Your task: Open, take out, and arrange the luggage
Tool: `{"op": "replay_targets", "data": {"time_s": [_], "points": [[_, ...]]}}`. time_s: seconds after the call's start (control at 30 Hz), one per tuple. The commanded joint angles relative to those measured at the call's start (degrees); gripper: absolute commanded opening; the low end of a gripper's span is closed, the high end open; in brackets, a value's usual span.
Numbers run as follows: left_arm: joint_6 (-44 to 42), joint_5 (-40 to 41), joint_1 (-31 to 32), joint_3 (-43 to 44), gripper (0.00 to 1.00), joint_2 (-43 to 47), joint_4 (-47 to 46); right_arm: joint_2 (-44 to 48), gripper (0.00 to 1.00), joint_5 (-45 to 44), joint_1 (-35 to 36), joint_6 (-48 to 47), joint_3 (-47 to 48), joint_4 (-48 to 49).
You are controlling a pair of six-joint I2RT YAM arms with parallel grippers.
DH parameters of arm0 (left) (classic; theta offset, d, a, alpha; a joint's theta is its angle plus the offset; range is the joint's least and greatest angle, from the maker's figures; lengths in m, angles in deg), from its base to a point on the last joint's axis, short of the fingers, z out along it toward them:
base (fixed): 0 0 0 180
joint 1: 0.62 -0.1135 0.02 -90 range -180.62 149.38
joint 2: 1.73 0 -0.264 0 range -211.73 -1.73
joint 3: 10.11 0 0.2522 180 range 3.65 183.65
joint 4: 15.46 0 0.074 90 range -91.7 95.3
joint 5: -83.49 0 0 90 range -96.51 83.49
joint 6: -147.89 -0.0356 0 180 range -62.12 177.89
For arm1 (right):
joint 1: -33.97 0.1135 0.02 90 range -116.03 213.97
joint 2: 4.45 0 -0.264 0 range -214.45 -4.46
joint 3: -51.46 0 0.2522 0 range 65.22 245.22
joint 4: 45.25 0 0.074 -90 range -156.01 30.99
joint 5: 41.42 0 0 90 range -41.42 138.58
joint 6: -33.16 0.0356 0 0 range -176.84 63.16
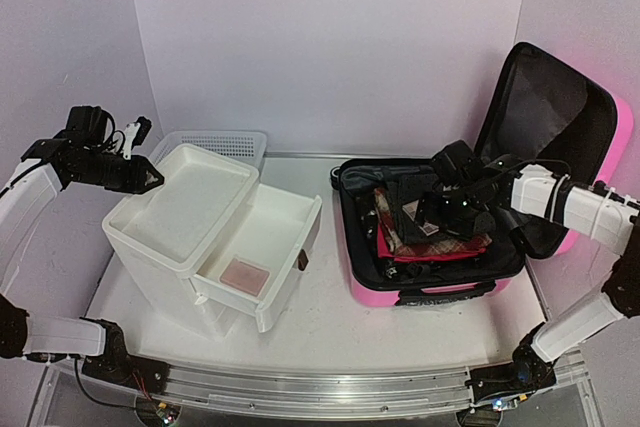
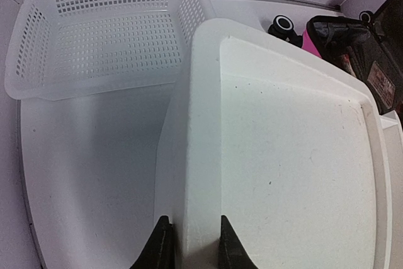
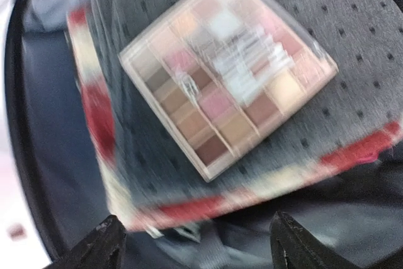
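Note:
The pink luggage (image 1: 430, 299) lies open at the right of the table, its black-lined lid (image 1: 545, 107) standing up at its right side. Folded red plaid and dark cloths (image 1: 400, 237) fill its lower half. My right gripper (image 1: 440, 209) hovers inside it. In the right wrist view an eyeshadow palette (image 3: 227, 67) rests on grey dotted cloth (image 3: 352, 23) over the plaid cloth (image 3: 94, 105), and the right gripper (image 3: 196, 216) stands open just short of the palette, with nothing between its fingers. My left gripper (image 2: 193, 218) is shut on the left rim of the white drawer unit (image 2: 289, 155).
The white drawer unit (image 1: 180, 209) stands left of centre, its drawer (image 1: 265, 247) pulled out towards the luggage with a small pink flat item (image 1: 245, 273) inside. A white mesh basket (image 1: 215, 142) sits behind it. A luggage wheel (image 2: 282, 24) faces the unit.

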Motion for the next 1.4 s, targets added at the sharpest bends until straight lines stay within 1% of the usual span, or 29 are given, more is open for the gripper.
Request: {"op": "replay_targets", "data": {"time_s": [0.0, 0.03, 0.17, 0.3, 0.43, 0.63, 0.83, 1.0, 1.07, 1.2, 1.3, 1.37], "points": [[6.75, -12.05, 0.41, -4.36, 0.0, -0.13, 7.23, -3.07, 0.69, 1.73, -6.0, 9.11, 3.98, 8.61], [6.72, -12.02, 0.38, -4.37, 0.0, 0.07, 7.27, -3.52, 0.68, 1.59, -7.2, 9.66, 4.06, 8.76], [6.68, -12.3, 0.38, -4.46, 0.0, 0.31, 7.22, -4.96, 0.68, 1.35, -9.81, 9.81, 4.49, 9.51], [6.48, -12.77, 0.33, -4.09, 0.0, -0.58, 7.2, -4.23, 0.68, 1.12, -11.84, 12.86, 1.99, 10.92], [6.48, -13.15, 0.41, -3.9, 0.0, -1.25, 7.2, -4.69, 0.68, 4.04, -13.9, 14.33, -0.4, 14.9], [6.39, -12.51, 0.37, -3.87, 0.0, -1.04, 7.23, -3.67, 0.67, 3.84, -14.31, 16.41, -2.8, 16.1], [6.39, -12.24, 0.39, -3.69, 0.0, -1.61, 7.22, -4.19, 0.71, 4.21, -14.56, 17.19, -4.28, 17.53], [6.48, -12.03, 0.4, -3.62, 0.0, -1.54, 7.23, -4.02, 0.72, 5.23, -14.9, 20.5, -7.54, 23.45], [6.57, -12.06, 0.39, -3.54, 0.0, -1.7, 7.2, -4.17, 0.72, 6.24, -15.1, 23.88, -9.37, 27.44], [6.58, -12.19, 0.4, -3.33, 0.0, -1.6, 7.2, -5.86, 0.73, 7.57, -15.73, 26.88, -11.78, 34.3], [6.5, -12.01, 0.38, -3.36, 0.0, -1.42, 7.27, -7.64, 0.72, 9.61, -16.06, 26.94, -13.32, 42.14], [6.46, -11.95, 0.4, -3.41, 0.0, -1.13, 7.27, -8.17, 0.71, 10.7, -16.09, 25.86, -13.54, 44.47]]}}
